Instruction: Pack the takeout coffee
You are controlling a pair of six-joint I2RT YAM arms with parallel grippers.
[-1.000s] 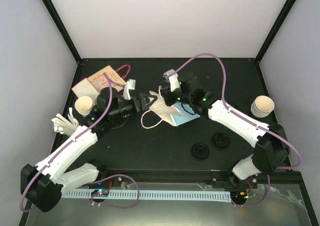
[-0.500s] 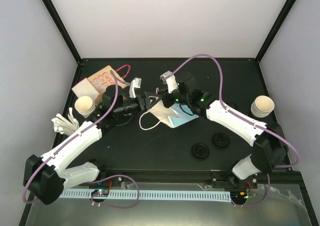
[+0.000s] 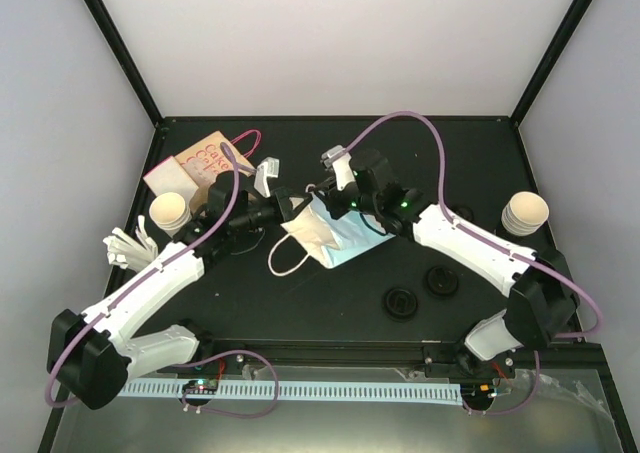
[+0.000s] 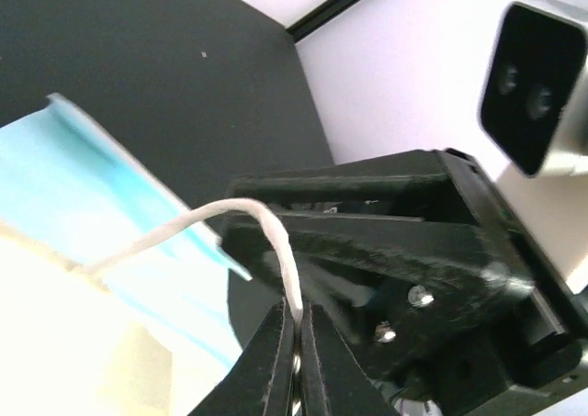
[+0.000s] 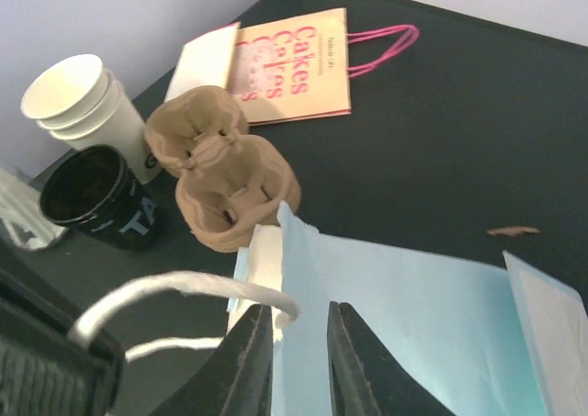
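My left gripper [image 4: 296,322] is clenched on the white handle [image 4: 241,208]; my right gripper [image 5: 299,329] sits astride the rim of the blue bag [image 5: 413,297], jaws slightly parted.

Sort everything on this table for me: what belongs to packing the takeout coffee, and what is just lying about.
Likely for the job:
blue paper bag
cup carrier
left stack of paper cups
right stack of paper cups
black cup
near black lid
far black lid

Probably just lying about:
Cakes bag with pink handles
white bundle at the left edge
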